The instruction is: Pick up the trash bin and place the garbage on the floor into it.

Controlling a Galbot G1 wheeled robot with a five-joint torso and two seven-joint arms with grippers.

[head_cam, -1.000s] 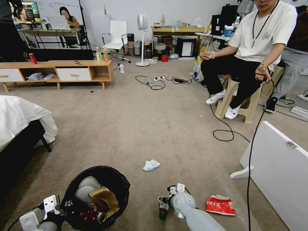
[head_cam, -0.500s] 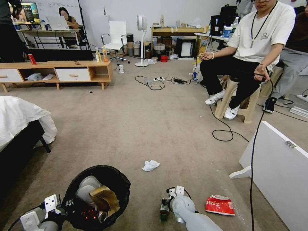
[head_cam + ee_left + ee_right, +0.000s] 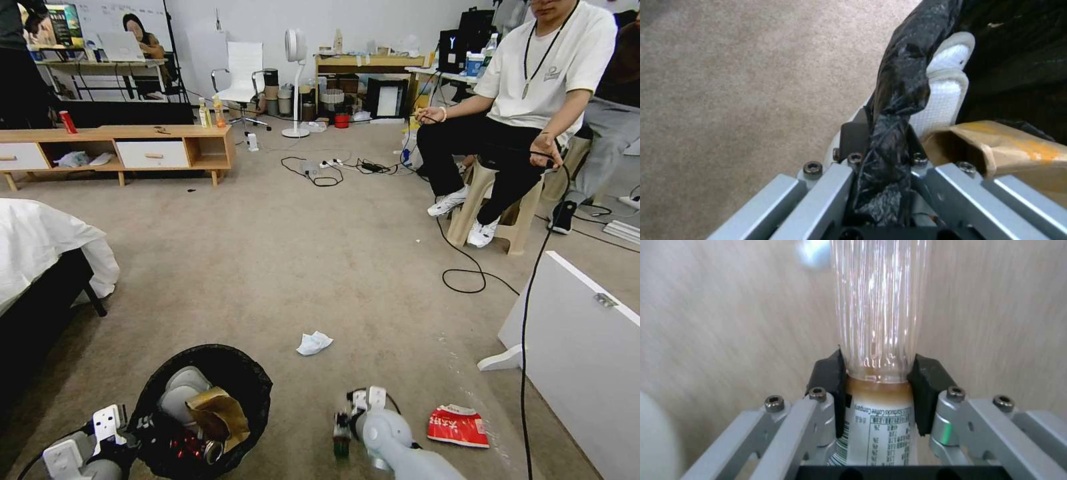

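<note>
Jaws: your right gripper (image 3: 876,380) clamped on clear bottle (image 3: 878,306), near centre; left gripper (image 3: 882,146) clamped on trash bin (image 3: 200,407) rim, near left. Binned: brown paper bag (image 3: 217,413), red can (image 3: 193,448). Outstanding on floor (image 3: 280,267): tissue (image 3: 313,343), red-and-white packet (image 3: 459,425).

A low wooden cabinet (image 3: 120,150) is set out from the far wall; a pedestal fan (image 3: 295,80) stands beyond.
</note>
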